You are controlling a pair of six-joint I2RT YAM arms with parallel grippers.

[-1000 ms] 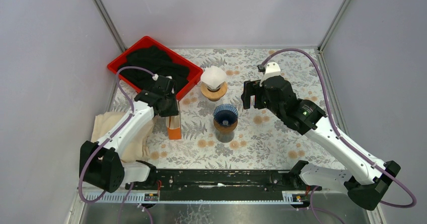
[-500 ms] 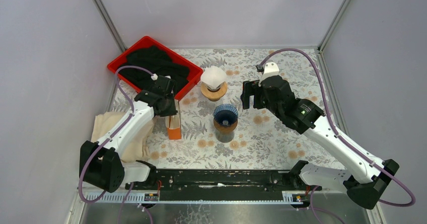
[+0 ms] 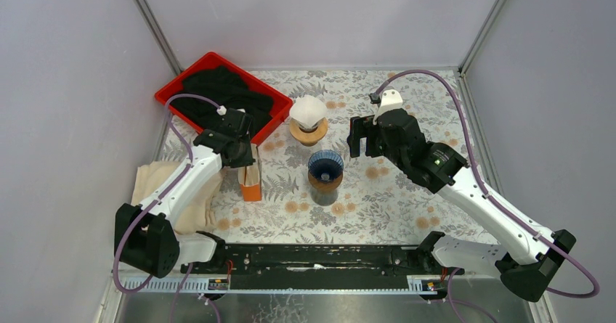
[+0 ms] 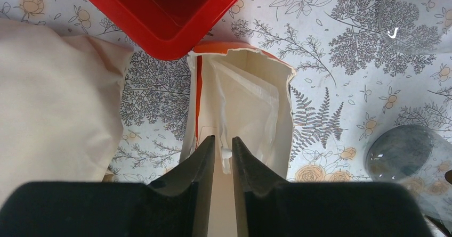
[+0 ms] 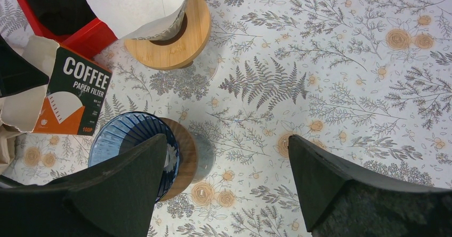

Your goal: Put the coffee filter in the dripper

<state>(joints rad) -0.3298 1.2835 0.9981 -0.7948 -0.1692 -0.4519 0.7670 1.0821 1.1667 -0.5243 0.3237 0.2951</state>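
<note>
An open orange coffee filter box (image 3: 250, 184) stands left of the blue ribbed dripper (image 3: 325, 165), which sits empty on a wooden collar. In the left wrist view the box (image 4: 250, 104) is open at the top with white filters inside. My left gripper (image 4: 224, 142) reaches into it, its jaws nearly closed on a thin white filter edge. In the top view the left gripper (image 3: 244, 156) is right above the box. My right gripper (image 5: 226, 141) is open and empty, just right of the dripper (image 5: 125, 141); it also shows in the top view (image 3: 359, 138).
A second wooden holder (image 3: 309, 131) with a white filter (image 3: 308, 110) stands behind the dripper. A red tray (image 3: 173, 85) with black cloth sits at the back left. A beige cloth (image 3: 156, 178) lies at the left edge. The box label (image 5: 72, 96) faces the right wrist camera.
The left gripper has shifted very slightly back over the box. The right arm has hardly moved. The left jaws have closed a little; the right jaws look the same.
</note>
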